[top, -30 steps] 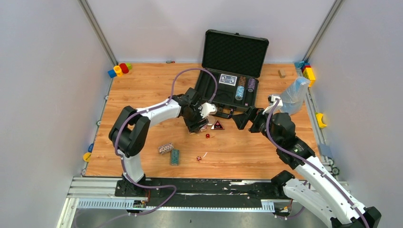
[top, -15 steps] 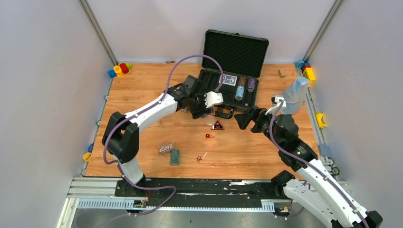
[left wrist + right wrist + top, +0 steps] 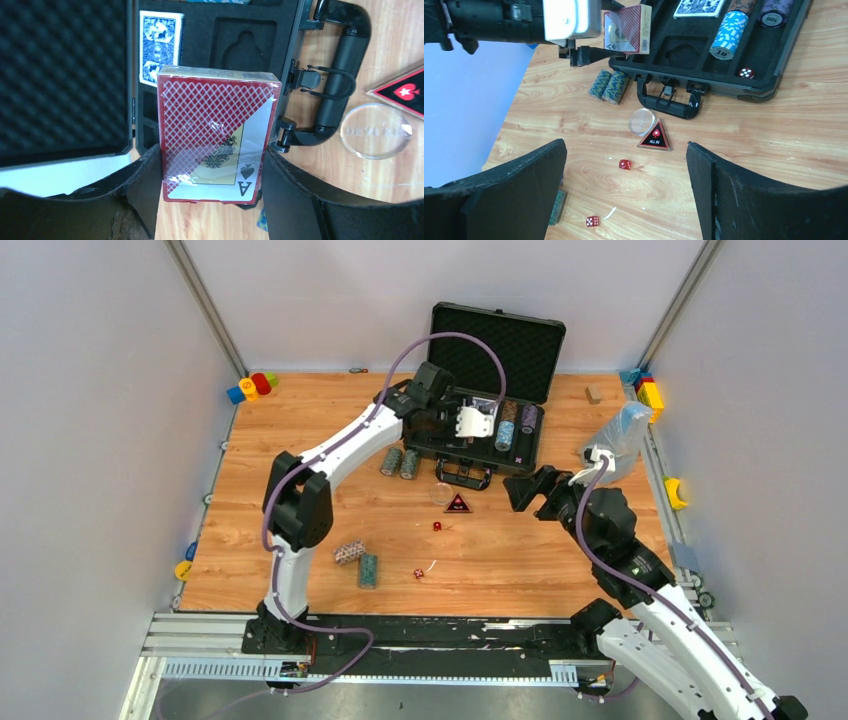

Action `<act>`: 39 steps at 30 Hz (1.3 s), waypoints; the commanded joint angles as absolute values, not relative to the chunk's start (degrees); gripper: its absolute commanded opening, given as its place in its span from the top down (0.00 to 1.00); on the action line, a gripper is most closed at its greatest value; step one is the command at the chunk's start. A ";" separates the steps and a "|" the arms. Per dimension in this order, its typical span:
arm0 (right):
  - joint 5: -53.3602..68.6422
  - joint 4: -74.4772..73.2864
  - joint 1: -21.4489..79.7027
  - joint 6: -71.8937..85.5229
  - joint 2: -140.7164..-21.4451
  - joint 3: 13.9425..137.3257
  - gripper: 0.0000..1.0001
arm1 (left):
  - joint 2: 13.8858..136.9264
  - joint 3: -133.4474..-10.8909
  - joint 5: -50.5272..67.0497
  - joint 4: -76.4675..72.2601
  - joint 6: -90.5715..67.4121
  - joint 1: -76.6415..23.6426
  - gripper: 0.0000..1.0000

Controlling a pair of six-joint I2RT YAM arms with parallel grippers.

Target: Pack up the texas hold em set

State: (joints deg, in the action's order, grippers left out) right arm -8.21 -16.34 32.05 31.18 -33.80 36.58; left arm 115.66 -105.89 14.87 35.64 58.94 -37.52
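The black case (image 3: 520, 455) lies open at the back with its foam lid (image 3: 495, 350) upright. My left gripper (image 3: 470, 425) is shut on a red card deck (image 3: 217, 135) and holds it over the case's left front part; the deck also shows in the right wrist view (image 3: 626, 30). In the case lie a blue deck (image 3: 160, 45), a blue chip roll (image 3: 729, 32), a purple roll (image 3: 774, 12) and a red die (image 3: 746, 73). My right gripper (image 3: 626, 170) is open and empty to the right of the triangular button (image 3: 655, 137) and two dice (image 3: 625, 164).
Two green chip rolls (image 3: 400, 461) lie left of the case handle (image 3: 462, 476); other rolls (image 3: 349, 553) lie nearer. A clear disc (image 3: 440, 492) sits beside the button. Toy blocks (image 3: 250, 387) and a clear plastic bag (image 3: 620, 440) stand at the edges.
My left arm has lifted the red deck from the table near the button and carried it back over the case. The two green rolls are now uncovered. My right gripper has shifted slightly right.
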 commanded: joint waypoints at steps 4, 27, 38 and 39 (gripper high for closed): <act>-14.60 -16.39 32.08 30.57 -29.99 35.71 0.09 | 124.71 -116.55 16.27 40.58 66.78 -37.55 0.76; -20.17 -16.35 32.05 30.41 -27.36 34.65 0.09 | 135.60 -127.59 21.04 43.51 68.34 -39.11 0.20; -19.32 -16.35 32.09 30.94 -25.34 33.71 0.09 | 125.45 -120.72 20.83 34.54 55.11 -39.20 0.00; -19.32 -16.35 32.08 30.94 -25.30 33.67 0.09 | 123.71 -118.53 20.92 32.56 51.46 -39.20 0.00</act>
